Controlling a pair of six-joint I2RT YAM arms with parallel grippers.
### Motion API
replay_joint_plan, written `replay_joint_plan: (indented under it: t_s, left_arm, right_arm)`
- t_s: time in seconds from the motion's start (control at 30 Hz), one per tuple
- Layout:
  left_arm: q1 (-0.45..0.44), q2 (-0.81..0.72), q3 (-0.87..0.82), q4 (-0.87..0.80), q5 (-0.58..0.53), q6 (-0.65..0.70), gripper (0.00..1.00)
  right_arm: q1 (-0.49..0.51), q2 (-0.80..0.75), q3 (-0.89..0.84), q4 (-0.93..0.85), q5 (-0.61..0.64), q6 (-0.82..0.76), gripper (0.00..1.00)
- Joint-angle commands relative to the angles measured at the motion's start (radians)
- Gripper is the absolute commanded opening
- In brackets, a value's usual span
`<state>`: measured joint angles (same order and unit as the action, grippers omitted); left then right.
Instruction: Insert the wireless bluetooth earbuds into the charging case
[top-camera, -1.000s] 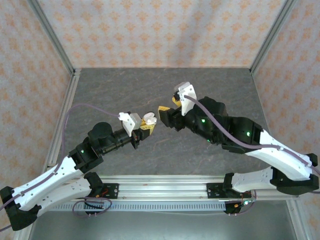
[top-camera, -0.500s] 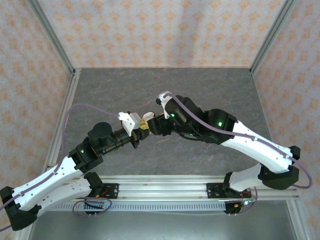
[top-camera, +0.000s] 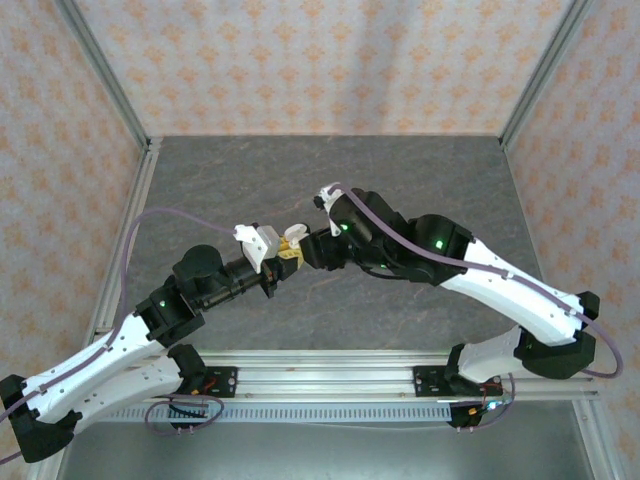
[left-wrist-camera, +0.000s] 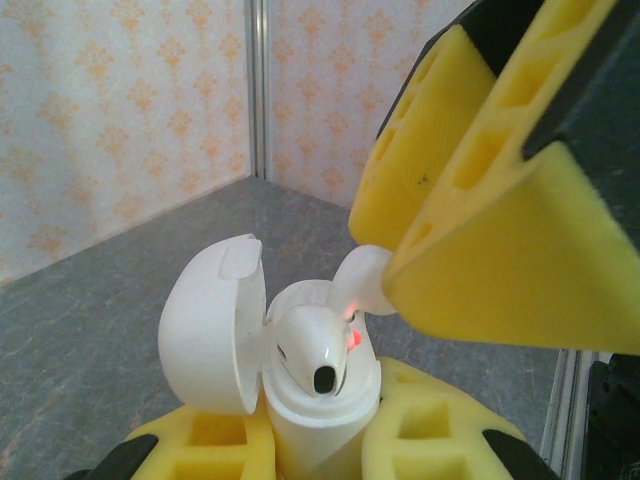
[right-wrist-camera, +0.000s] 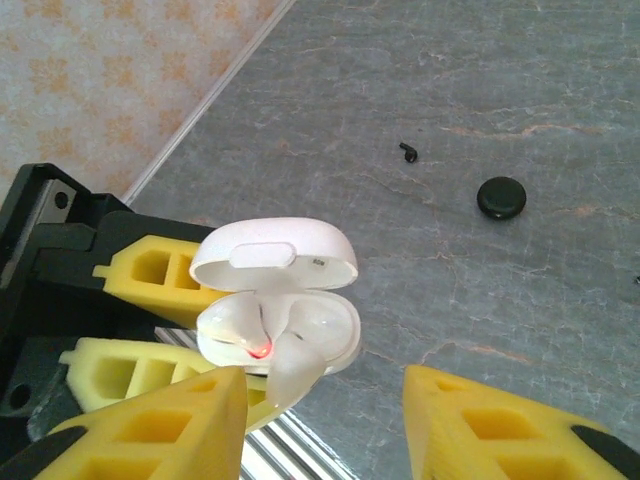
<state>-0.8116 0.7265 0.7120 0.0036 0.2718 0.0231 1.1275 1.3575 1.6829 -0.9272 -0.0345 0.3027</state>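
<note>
A: Where's the case?
B: White charging case (left-wrist-camera: 215, 320), lid up, pinched in left gripper (top-camera: 287, 252), over mid desk (right-wrist-camera: 520, 90). One white earbud (left-wrist-camera: 315, 355) seated inside.
A: 2nd one?
B: 2nd white earbud (right-wrist-camera: 285, 375): head in case, stem out, touching a finger of right gripper (right-wrist-camera: 325, 390). Its jaws are spread.

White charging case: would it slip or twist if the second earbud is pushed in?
Likely slippery: the charging case looks glossy and rounded, so it might twist in the left gripper. Its open lid seems hinged and may swing if bumped.
</note>
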Motion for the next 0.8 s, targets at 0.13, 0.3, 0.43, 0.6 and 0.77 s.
replay_joint_plan:
  t_s: [0.13, 0.3, 0.43, 0.6, 0.77]
  left_arm:
    - [-0.004, -0.019, 0.037, -0.002, -0.006, -0.012, 0.0]
    - [-0.004, -0.019, 0.036, 0.001, -0.006, -0.01, 0.0]
    - [-0.004, -0.019, 0.035, 0.003, -0.005, -0.012, 0.0]
    - [-0.004, -0.02, 0.034, 0.001, -0.001, -0.015, 0.0]
    - [-0.003, -0.022, 0.033, 0.002, 0.0, -0.016, 0.0]
  right_arm:
    - [-0.025, -0.002, 0.037, -0.035, -0.016, -0.023, 0.44]
    - [-0.036, -0.01, 0.037, -0.037, -0.016, -0.033, 0.44]
    - [-0.04, -0.012, 0.032, -0.036, -0.016, -0.039, 0.44]
    - [-0.044, -0.017, 0.014, -0.014, -0.048, -0.056, 0.44]
    - [-0.048, -0.032, -0.012, 0.015, -0.072, -0.065, 0.44]
